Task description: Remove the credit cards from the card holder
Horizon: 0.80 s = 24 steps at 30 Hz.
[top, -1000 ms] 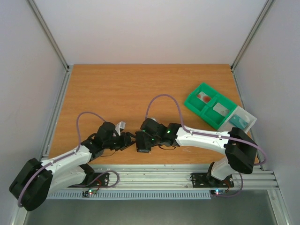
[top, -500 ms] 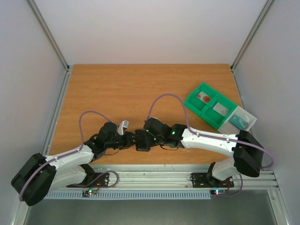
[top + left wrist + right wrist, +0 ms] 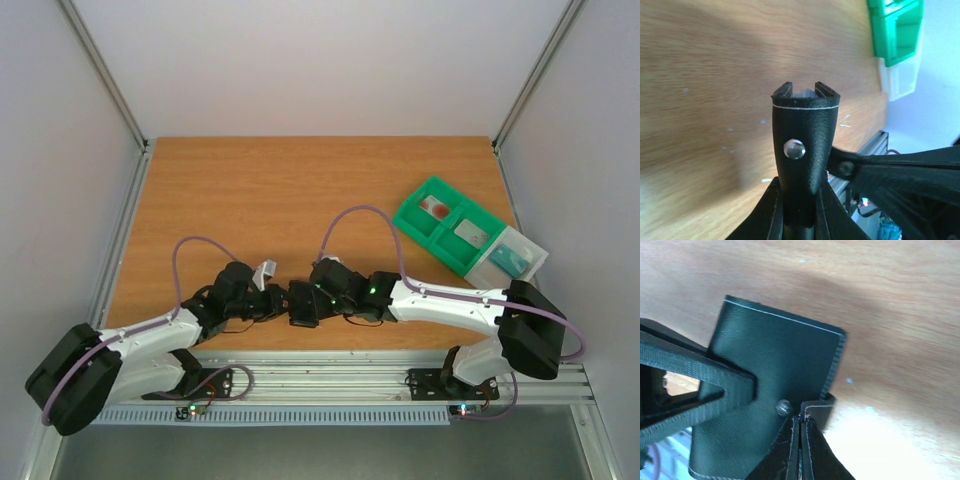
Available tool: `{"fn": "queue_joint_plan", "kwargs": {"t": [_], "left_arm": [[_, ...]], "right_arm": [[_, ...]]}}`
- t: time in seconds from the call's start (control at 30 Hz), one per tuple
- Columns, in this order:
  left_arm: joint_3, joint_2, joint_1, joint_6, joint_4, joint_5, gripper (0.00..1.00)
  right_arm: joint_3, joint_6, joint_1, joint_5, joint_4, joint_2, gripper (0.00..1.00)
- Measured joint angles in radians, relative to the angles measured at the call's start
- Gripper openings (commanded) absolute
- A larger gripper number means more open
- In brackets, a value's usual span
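Left hand [image 3: 280,302] and right hand [image 3: 319,300] meet at the near edge of the surface [image 3: 300,190]. The card holder [image 3: 303,304] sits between them, apparently lifted off the wood.

Left wrist view: left hand is clamped on the holder's lower end. Black grained leather, white stitch line, metal stud [image 3: 794,149]. Pale edge of the credit cards [image 3: 804,93] peeks from the top slot.

Right wrist view: right hand is pressed together, apparently nipping the snap tab [image 3: 819,407].

Holder is likely light and floppy. Cards are likely stiff, thin and slick, so pinch the exposed edge.
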Motion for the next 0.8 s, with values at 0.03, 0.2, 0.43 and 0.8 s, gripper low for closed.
{"fn": "queue_joint_plan", "kwargs": {"t": [0.03, 0.2, 0.43, 0.8], "left_arm": [[0.000, 0.008, 0.000, 0.003, -0.006, -0.005, 0.00], [0.001, 0.054, 0.003, 0.008, -0.015, -0.011, 0.00], [0.003, 0.087, 0.003, 0.010, 0.006, -0.011, 0.20], [0.064, 0.053, 0.003, 0.034, -0.241, -0.115, 0.55]], "right_arm": [[-0.006, 0.001, 0.000, 0.012, -0.005, -0.005, 0.01], [-0.024, 0.010, -0.001, 0.061, -0.046, -0.020, 0.01], [-0.025, 0.013, 0.000, 0.072, -0.059, -0.020, 0.01], [-0.031, 0.019, 0.000, 0.090, -0.059, -0.063, 0.01]]}}
